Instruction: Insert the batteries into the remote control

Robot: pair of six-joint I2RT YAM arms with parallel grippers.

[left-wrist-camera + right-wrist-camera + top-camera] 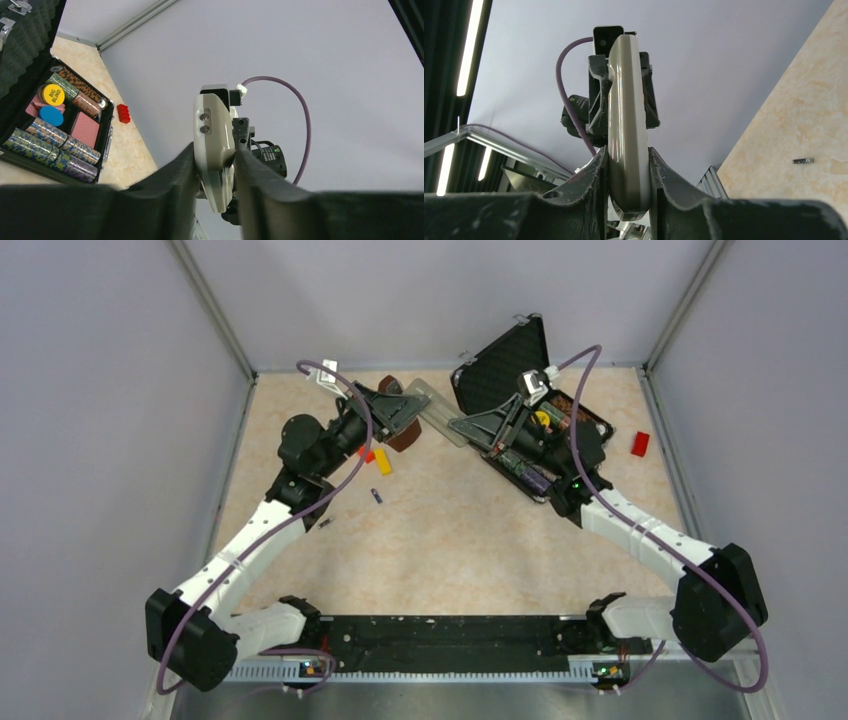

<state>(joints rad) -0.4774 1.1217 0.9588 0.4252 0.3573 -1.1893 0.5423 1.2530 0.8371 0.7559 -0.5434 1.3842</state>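
The remote control (440, 415) is up off the table between both grippers, one at each end. My left gripper (416, 412) is opening at its left end; in the left wrist view the remote (214, 140) is edge-on between the fingers (215, 167). My right gripper (463, 429) is shut on its right end; in the right wrist view the remote (626, 125) sits between the fingers (628, 172). A bluish-purple battery (378, 496) and a dark grey battery (326, 524) lie on the table below the left arm. One battery (803, 161) shows in the right wrist view.
An open black case of poker chips (505, 365) stands at the back right, under the right arm; it also shows in the left wrist view (102, 145). A red block (640, 443) lies at far right. Red (367, 453) and yellow (383, 462) blocks lie near the left wrist.
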